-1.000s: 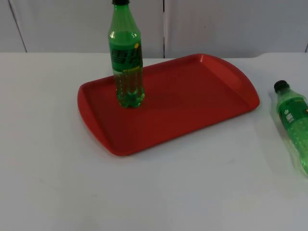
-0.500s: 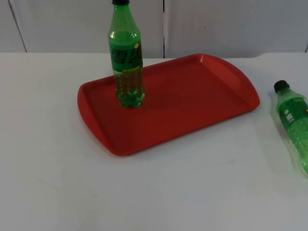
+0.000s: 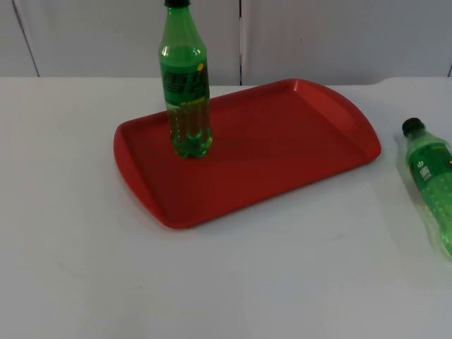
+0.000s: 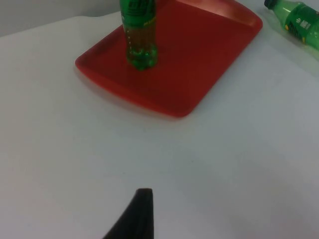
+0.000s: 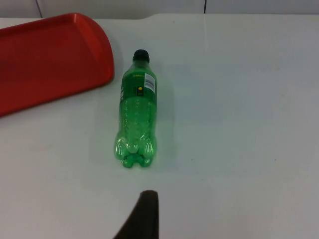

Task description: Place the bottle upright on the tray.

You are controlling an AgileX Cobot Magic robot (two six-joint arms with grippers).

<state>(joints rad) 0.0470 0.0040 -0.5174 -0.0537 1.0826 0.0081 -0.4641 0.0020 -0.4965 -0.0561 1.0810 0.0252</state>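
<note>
A green bottle (image 3: 186, 85) with a black cap stands upright on the left part of the red tray (image 3: 282, 148); the left wrist view shows this bottle (image 4: 140, 37) on the tray (image 4: 199, 64) too. A second green bottle (image 3: 431, 180) lies on its side on the table right of the tray, cap pointing away. In the right wrist view this lying bottle (image 5: 137, 109) is just ahead of my right gripper (image 5: 142, 216), apart from it. My left gripper (image 4: 137, 216) hovers over bare table in front of the tray, well short of it. Nothing is held.
The white table top (image 3: 233, 282) stretches in front of the tray. A grey partition wall (image 3: 318, 35) closes the far edge. The right half of the tray is bare.
</note>
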